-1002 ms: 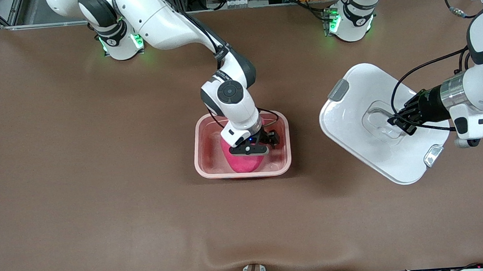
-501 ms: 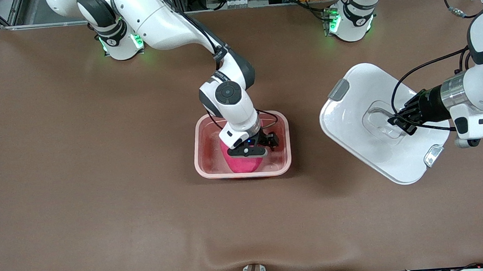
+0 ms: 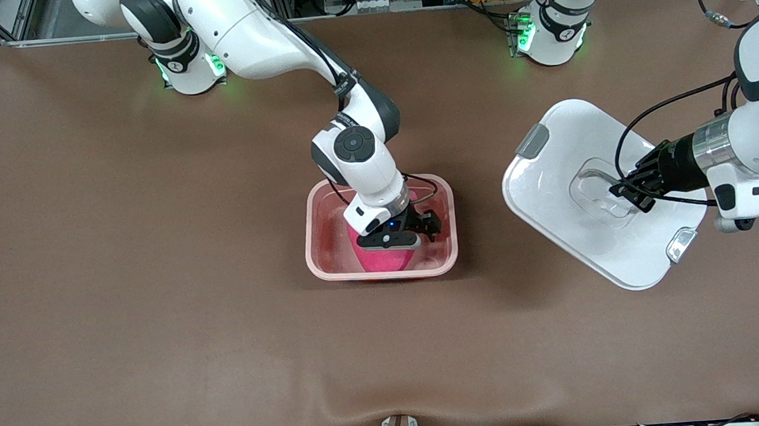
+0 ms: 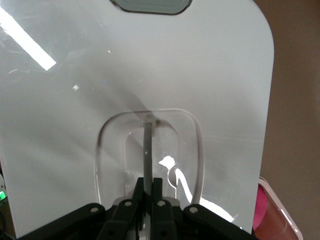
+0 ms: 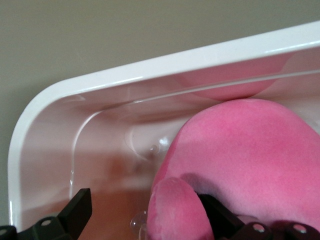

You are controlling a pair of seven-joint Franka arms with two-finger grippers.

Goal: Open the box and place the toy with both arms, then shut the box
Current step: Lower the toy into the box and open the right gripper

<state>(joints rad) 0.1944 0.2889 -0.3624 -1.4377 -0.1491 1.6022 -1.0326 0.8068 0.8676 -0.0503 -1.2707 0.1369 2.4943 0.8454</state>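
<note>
Small hot-pink plush toy (image 3: pixel 383 258) lodged in translucent pink plastic tub (image 3: pixel 318 244) mid-table, right gripper (image 5: pixel 145 215) fingers spread wide, best withdrawn straight upward; white lid (image 3: pixel 563 160) pinched by left gripper (image 3: pixel 627 194) at its handle.

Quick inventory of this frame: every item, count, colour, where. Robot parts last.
box: one, translucent pink, open, mid-table, nearer to the front camera than the right arm's base.
toy: one, hot pink plush, inside the box.
lid: one, white with grey side clips, off the box, toward the left arm's end of the table, held tilted by its recessed handle.
table: one, brown cover.
right gripper: one, black, down inside the box, jaws open astride part of the toy.
left gripper: one, black, jaws shut on the lid's handle.
arms: two, white with black joints, green-lit bases along the table's edge farthest from the front camera.
</note>
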